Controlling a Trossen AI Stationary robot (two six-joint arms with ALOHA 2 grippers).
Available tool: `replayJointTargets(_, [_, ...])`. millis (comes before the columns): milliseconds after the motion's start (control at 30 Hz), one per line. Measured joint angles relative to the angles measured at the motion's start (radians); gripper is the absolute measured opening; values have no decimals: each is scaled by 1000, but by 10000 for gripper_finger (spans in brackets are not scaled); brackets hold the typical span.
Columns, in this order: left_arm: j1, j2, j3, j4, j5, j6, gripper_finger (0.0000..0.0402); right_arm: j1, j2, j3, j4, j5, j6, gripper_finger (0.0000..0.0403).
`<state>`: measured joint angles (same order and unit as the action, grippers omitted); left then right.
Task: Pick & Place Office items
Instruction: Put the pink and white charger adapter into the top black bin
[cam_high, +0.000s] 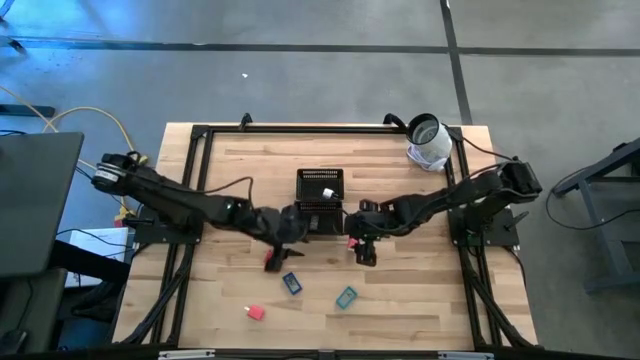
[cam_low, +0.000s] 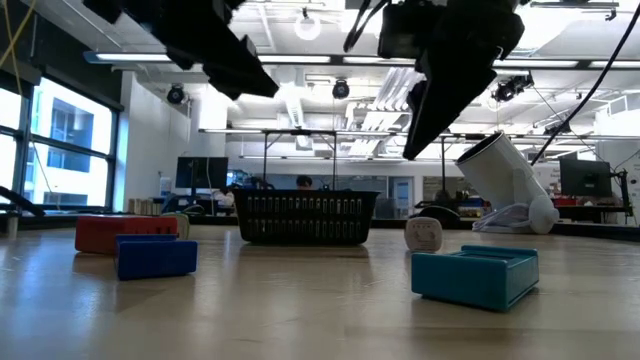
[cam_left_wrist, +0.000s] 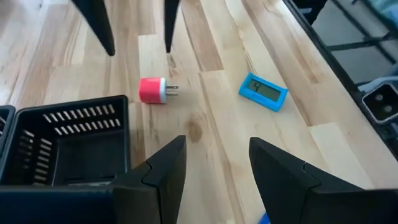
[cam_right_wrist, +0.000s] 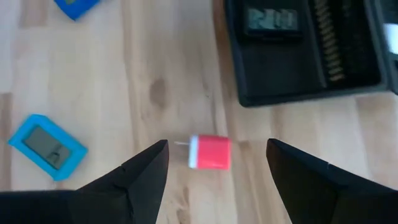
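The black mesh tray stands mid-table, with a dark piece and a small white piece inside. A red-and-white plug lies on the wood just near of the tray. My right gripper hangs open above the plug, with a finger to either side and clear of it. My left gripper is open and holds nothing, above the tray's near left corner. A red block, a blue block, a teal display piece and a pink-red piece lie flat toward the near edge.
A white-and-grey roll lies tilted at the far right corner. Black frame rails run along the table's sides. Bare wood lies between the tray and the loose pieces. In the low view, the red block and blue block sit on the left.
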<state>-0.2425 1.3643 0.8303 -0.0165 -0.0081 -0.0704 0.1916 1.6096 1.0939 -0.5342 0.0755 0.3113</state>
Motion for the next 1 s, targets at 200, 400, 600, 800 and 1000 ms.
replayJointTargets(200, [-54,0,0,5,-78,-5,171,-18,0,-18,8,-23,12,259])
replayJointTargets(400, [-61,0,0,23,-82,-11,171,-17,45,-19,32,-63,15,259])
replayJointTargets(600, [-61,0,0,25,-82,-37,171,-17,112,-18,39,-86,18,259])
replayJointTargets(800, [-61,0,0,25,-82,-39,171,-17,117,-18,42,-78,17,258])
replayJointTargets(1000, [-61,0,0,25,-82,-41,171,-17,117,-18,45,-60,18,259])
